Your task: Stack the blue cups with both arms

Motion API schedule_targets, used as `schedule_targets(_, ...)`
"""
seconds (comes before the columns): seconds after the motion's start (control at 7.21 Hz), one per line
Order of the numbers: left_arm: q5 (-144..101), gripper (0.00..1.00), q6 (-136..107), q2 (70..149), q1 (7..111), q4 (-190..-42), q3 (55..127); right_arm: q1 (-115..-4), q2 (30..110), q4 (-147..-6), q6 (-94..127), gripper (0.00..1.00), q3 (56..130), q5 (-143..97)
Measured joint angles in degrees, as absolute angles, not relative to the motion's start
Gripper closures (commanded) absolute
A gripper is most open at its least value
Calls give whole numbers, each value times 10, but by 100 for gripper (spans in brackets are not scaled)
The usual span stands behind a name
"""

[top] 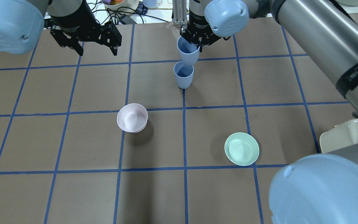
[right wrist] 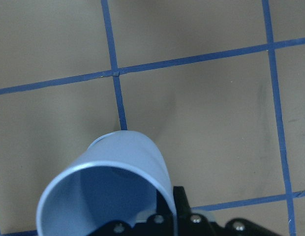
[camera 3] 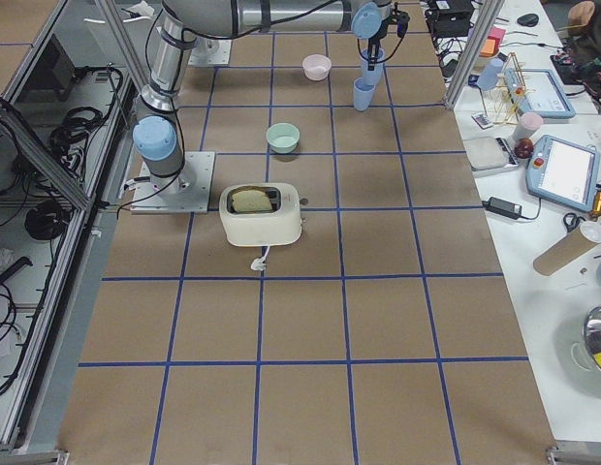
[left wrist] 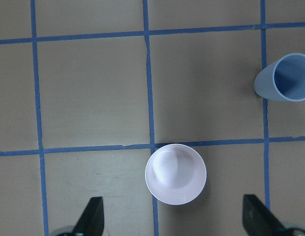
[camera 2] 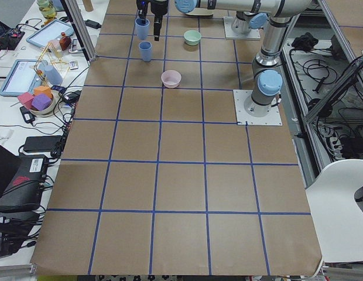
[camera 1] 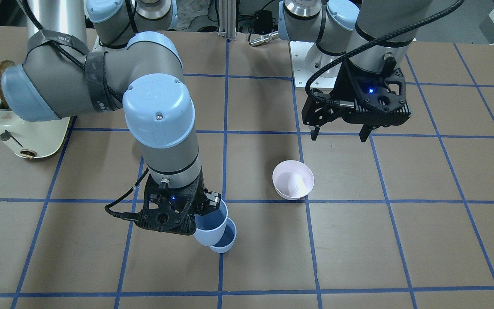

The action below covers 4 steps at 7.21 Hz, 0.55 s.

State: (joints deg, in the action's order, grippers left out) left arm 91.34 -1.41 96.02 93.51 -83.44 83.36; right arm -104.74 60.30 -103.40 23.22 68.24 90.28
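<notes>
Blue cups (top: 183, 76) are in the upper middle of the overhead view and are not yet nested. The right arm's (top: 322, 34) jaws are clamped on the rim of the upper cup (top: 187, 49), holding it raised and tilted. It hangs just above the lower cup (top: 183, 77), which stands upright on the table (top: 57, 140). The side views show a gap between the two.

By my reading the pickup and the carry are done. What is left is to line up the held cup, lower it in and let go.

The left arm's (camera 1: 375, 38) jaws hang spread and empty, high over the pink bowl (top: 132, 118).

A black strap (top: 357, 73) on the right arm carries white lettering, but it is cut off and not readable as a word. I can make out no brand on the cups, the bowl or the toaster (camera 1: 28, 133).
</notes>
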Motion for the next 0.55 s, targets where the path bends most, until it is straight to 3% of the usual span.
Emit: schedule_targets(0.55,914,0,-12,960,935,-834,833,-1052,588,-1034,232,100,680,890)
